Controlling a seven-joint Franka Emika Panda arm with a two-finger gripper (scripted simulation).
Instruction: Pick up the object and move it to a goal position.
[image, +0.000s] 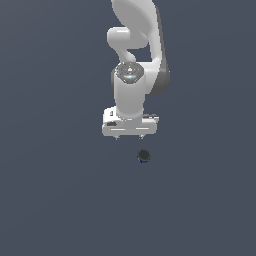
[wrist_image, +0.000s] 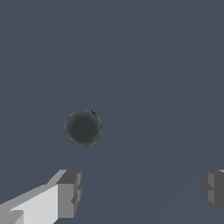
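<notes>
Can (image: 144, 156) (wrist_image: 83, 127): tiny, round, blackish, blue fleck at rim, seen end-on, lying on grey floor. Gripper (image: 129, 137) (wrist_image: 140, 192): fingers spread wide, holding nothing, apart from can.

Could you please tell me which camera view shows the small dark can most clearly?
The wrist view: the can appears large, seen from above as a dark round top with a blue hint at its edge. The exterior view shows it only as a tiny dark spot near the open pincer.

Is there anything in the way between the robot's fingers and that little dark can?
Nothing visible is. The gripper is open, and in the wrist view only bare grey floor lies between its fingers and the little dark can. The can sits apart from them, not yet between them.
</notes>
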